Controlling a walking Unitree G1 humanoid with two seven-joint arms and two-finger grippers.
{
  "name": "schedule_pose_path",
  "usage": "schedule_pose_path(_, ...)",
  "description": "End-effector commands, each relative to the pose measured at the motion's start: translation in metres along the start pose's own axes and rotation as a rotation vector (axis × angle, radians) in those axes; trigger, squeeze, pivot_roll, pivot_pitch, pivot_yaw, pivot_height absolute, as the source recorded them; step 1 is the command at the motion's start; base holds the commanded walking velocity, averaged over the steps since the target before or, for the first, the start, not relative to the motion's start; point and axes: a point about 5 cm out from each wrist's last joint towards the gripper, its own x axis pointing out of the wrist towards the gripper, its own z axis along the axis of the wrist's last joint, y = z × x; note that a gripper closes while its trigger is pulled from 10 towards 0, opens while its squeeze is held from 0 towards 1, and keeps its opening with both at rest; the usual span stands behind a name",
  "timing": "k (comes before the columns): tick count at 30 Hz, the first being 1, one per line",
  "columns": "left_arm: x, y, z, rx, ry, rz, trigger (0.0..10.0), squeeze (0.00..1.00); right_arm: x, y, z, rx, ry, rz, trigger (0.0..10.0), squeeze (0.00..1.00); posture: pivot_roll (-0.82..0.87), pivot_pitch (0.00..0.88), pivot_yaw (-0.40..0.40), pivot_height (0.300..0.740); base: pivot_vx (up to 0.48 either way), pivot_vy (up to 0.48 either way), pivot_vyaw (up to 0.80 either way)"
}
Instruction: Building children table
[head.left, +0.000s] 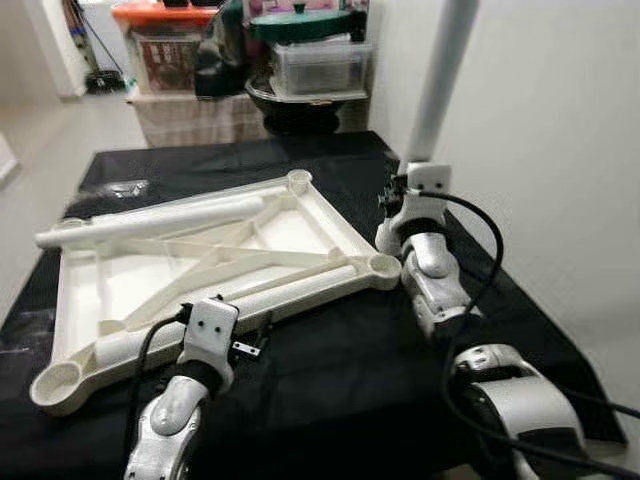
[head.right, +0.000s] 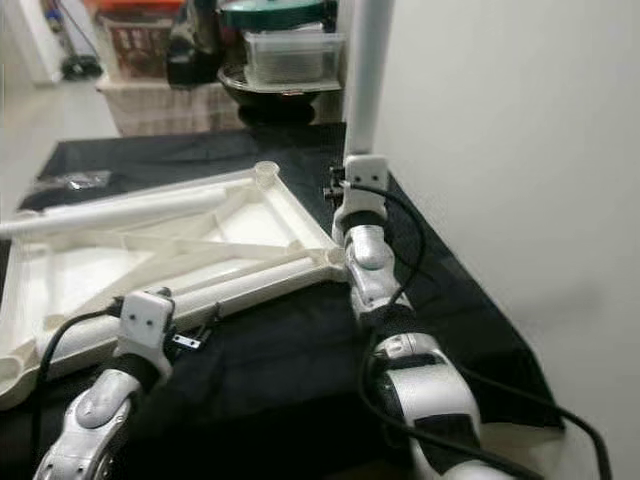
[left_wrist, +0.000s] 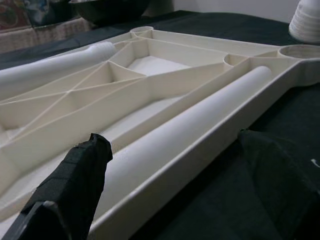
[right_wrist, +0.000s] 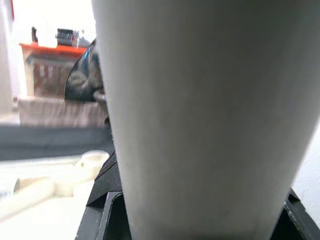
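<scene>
A cream tabletop (head.left: 82, 298) lies upside down on the black cloth (head.left: 340, 360), its ribs facing up. Two white legs rest on it: one along the far side (head.left: 150, 222), one along the near rim (head.left: 285, 288). A third white leg (head.left: 440, 70) stands upright with my right gripper (head.left: 404, 192) shut around its lower end, just behind the tabletop's right corner socket (head.left: 384, 265). At the tabletop's near rim my left gripper (head.left: 250, 345) is open. In the left wrist view, one black finger (left_wrist: 85, 170) is over the near leg (left_wrist: 190, 130) and the other over the cloth.
Behind the table stand a bin with an orange lid (head.left: 165, 40), a clear box (head.left: 320, 65) and a black bowl (head.left: 300, 105). A white wall (head.left: 560, 150) runs close along the right. The cloth's right edge (head.left: 560, 330) drops off near my right arm.
</scene>
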Motion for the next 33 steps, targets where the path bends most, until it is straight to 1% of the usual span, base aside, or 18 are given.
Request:
schedule_pose_path(1,0.0,-0.001,0.0,-0.002,-0.004,-0.005,10.0,0.0,-0.002,0.0,-0.007,-0.008,0.037,-0.002,10.0,0.0,0.12,0.0,-0.09,0.74,0.0,0.0,0.0)
schedule_pose_path(3,0.001,-0.001,0.0,-0.002,-0.004,-0.005,10.0,0.0,-0.002,0.0,-0.007,-0.008,0.04,-0.001,10.0,0.0,0.12,0.0,-0.09,0.74,0.0,0.0,0.0)
schedule_pose_path(5,0.001,-0.002,0.0,-0.005,-0.004,-0.004,10.0,0.0,-0.005,0.004,-0.014,0.01,0.077,0.026,10.0,0.0,0.12,0.0,-0.095,0.74,0.0,0.0,0.0)
schedule_pose_path(9,0.002,-0.002,0.0,-0.011,-0.004,0.0,10.0,0.0,-0.01,0.01,-0.023,0.007,0.119,0.051,10.0,0.0,0.12,0.0,-0.099,0.74,0.0,0.0,0.0)
schedule_pose_path(12,0.002,-0.002,0.0,-0.013,-0.004,0.002,10.0,0.0,-0.011,0.01,-0.027,0.012,0.132,0.051,10.0,0.0,0.13,0.0,-0.101,0.74,0.0,0.0,0.0)
schedule_pose_path(15,0.002,-0.002,0.0,-0.014,-0.006,0.001,10.0,0.0,-0.011,0.011,-0.026,0.024,0.127,0.053,10.0,0.0,0.13,0.0,-0.101,0.74,0.0,0.0,0.0)
schedule_pose_path(21,0.003,-0.003,0.0,-0.015,-0.006,-0.004,10.0,0.0,-0.011,0.017,-0.026,-0.004,0.136,0.087,10.0,0.0,0.12,0.0,-0.101,0.74,0.0,0.0,0.0)
schedule_pose_path(23,0.003,-0.003,0.0,-0.015,-0.007,-0.004,10.0,0.0,-0.013,0.018,-0.029,-0.002,0.143,0.092,10.0,0.0,0.12,0.0,-0.102,0.74,0.0,0.0,0.0)
schedule_pose_path(25,0.003,-0.004,0.0,-0.018,-0.008,-0.005,10.0,0.0,-0.02,0.02,-0.037,-0.001,0.167,0.113,10.0,0.0,0.12,0.0,-0.099,0.74,0.0,0.0,0.0)
schedule_pose_path(28,0.004,-0.005,0.0,-0.018,-0.008,-0.006,10.0,0.0,-0.023,0.021,-0.042,-0.002,0.183,0.126,10.0,0.0,0.12,0.0,-0.099,0.74,0.0,0.0,0.0)
schedule_pose_path(29,0.004,-0.005,0.0,-0.019,-0.008,-0.007,10.0,0.0,-0.028,0.022,-0.048,-0.004,0.205,0.135,10.0,0.0,0.11,0.0,-0.099,0.74,0.0,0.0,0.0)
schedule_pose_path(30,0.004,-0.005,0.0,-0.019,-0.008,-0.007,10.0,0.0,-0.028,0.022,-0.048,-0.004,0.205,0.135,10.0,0.0,0.11,0.0,-0.099,0.74,0.0,0.0,0.0)
schedule_pose_path(31,0.004,-0.005,0.0,-0.02,-0.008,-0.008,10.0,0.0,-0.032,0.021,-0.052,-0.021,0.213,0.138,10.0,0.0,0.12,0.0,-0.1,0.74,0.0,0.0,0.0)
schedule_pose_path(33,0.004,-0.005,0.0,-0.02,-0.01,-0.007,10.0,0.0,-0.032,0.009,-0.053,-0.062,0.203,0.104,10.0,0.0,0.12,0.0,-0.1,0.74,0.0,0.0,0.0)
